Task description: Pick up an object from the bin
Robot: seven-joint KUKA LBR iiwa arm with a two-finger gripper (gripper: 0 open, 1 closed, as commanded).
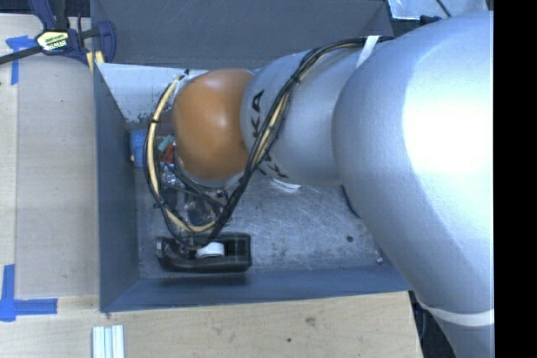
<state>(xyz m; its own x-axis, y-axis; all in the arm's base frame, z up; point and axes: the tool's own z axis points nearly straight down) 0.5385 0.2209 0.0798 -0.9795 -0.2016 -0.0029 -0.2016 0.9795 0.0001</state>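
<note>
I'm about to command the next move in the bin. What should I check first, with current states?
1. Gripper inside the bin, near its left end: ok.
2. Anything held: cannot tell; the orange wrist cover hides it.
3. Black object with a white roll lies free by the near wall, beside the gripper: ok.
4. Blue thing by the left wall, partly hidden, reachable: cannot tell.

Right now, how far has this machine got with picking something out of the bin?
Partway. Done: the arm is down inside the bin, its gripper low at the left end, right above a black thing with a white part by the near wall. In hand: nothing that I can see held. Left: closing on a thing and lifting it out.
</note>
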